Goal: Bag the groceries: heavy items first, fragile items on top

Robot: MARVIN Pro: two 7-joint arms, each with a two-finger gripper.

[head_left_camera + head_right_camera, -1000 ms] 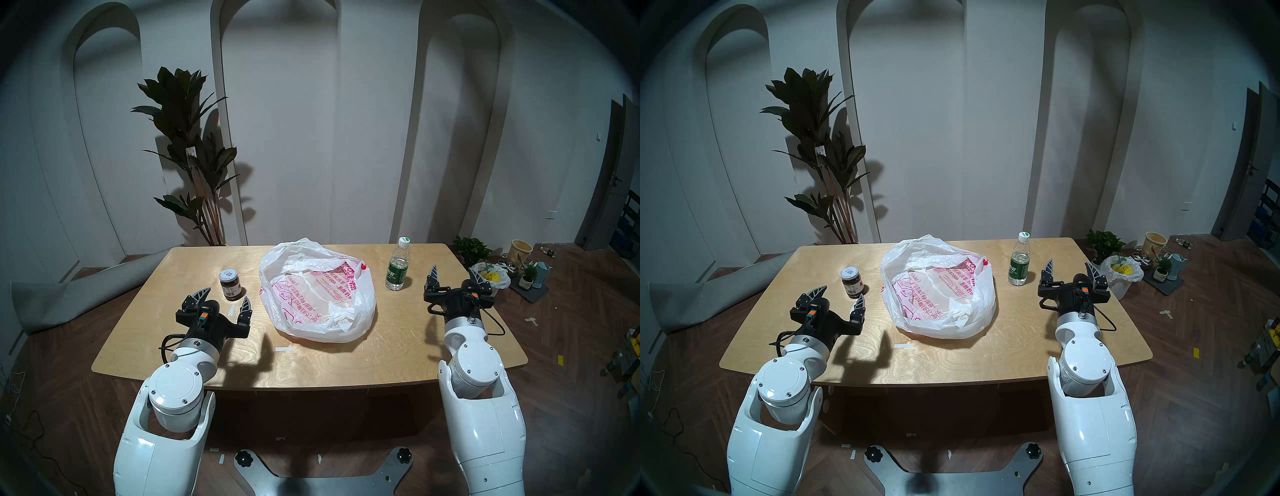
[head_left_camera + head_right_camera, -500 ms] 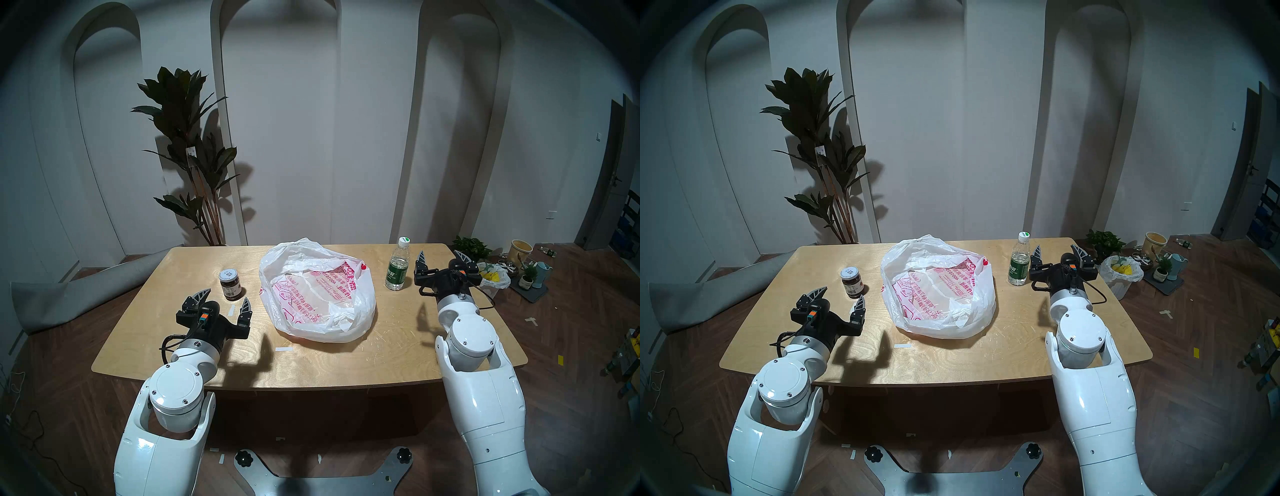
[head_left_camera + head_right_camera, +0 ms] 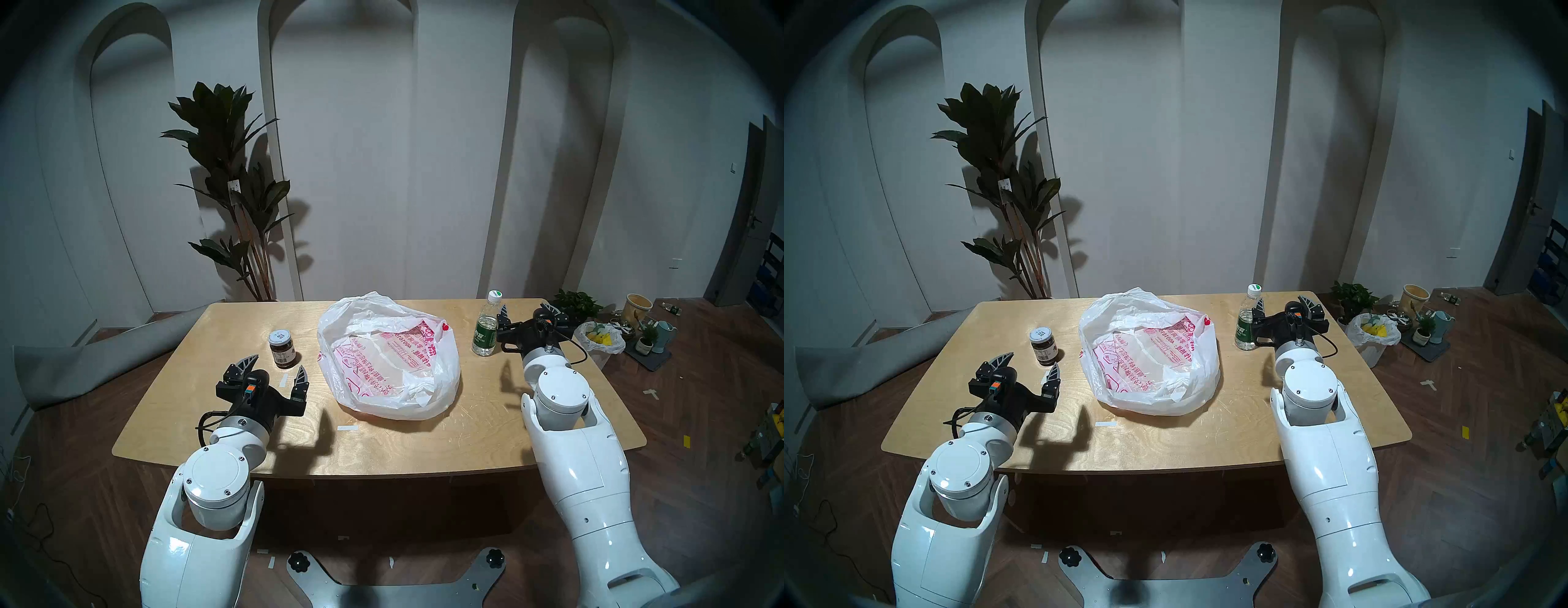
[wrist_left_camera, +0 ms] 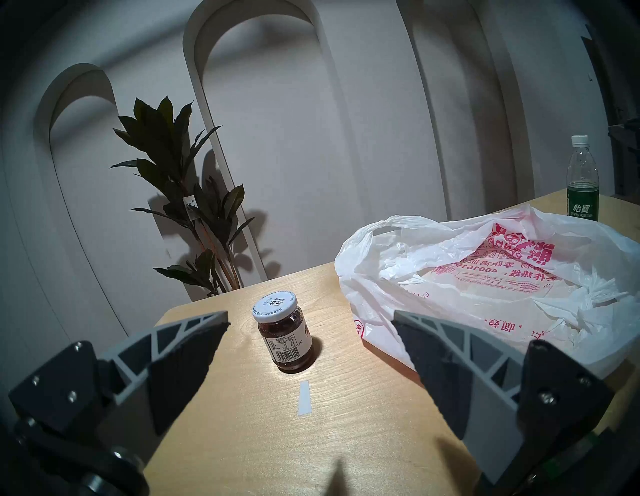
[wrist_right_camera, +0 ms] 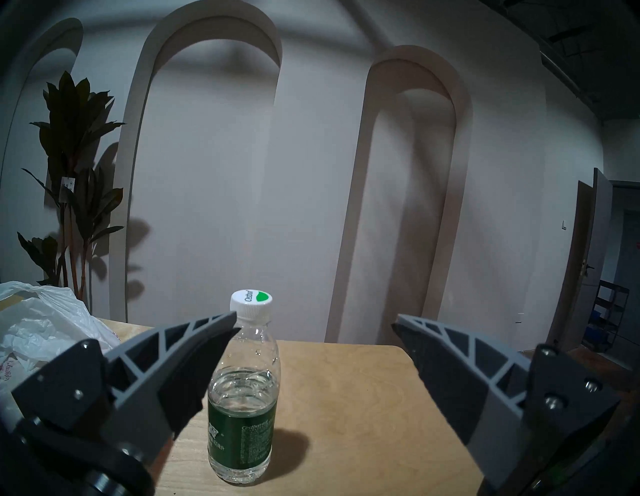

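Observation:
The clear water bottle point(image 3: 486, 329) with a green label stands upright at the table's far right. My right gripper point(image 3: 525, 305) is open just right of it, its left finger beside the bottle's neck. In the right wrist view the bottle point(image 5: 244, 408) stands by the left finger, left of the gripper's middle. The dark jar point(image 3: 281, 349) with a white lid stands left of the white bag point(image 3: 390, 361), which lies open mid-table. My left gripper point(image 3: 279, 360) is open and empty just short of the jar point(image 4: 285, 337).
The wooden table point(image 3: 424, 441) has white tape strips point(image 3: 348, 427) near its front. A tall plant point(image 3: 237, 191) stands behind the far left corner. A small white bag with yellow things point(image 3: 602, 337) and pots sit on the floor at right. A grey rolled mat point(image 3: 85, 361) lies at left.
My right arm has moved forward and to the left, bringing its open gripper up beside the bottle. The left arm, jar, bag and bottle have not moved.

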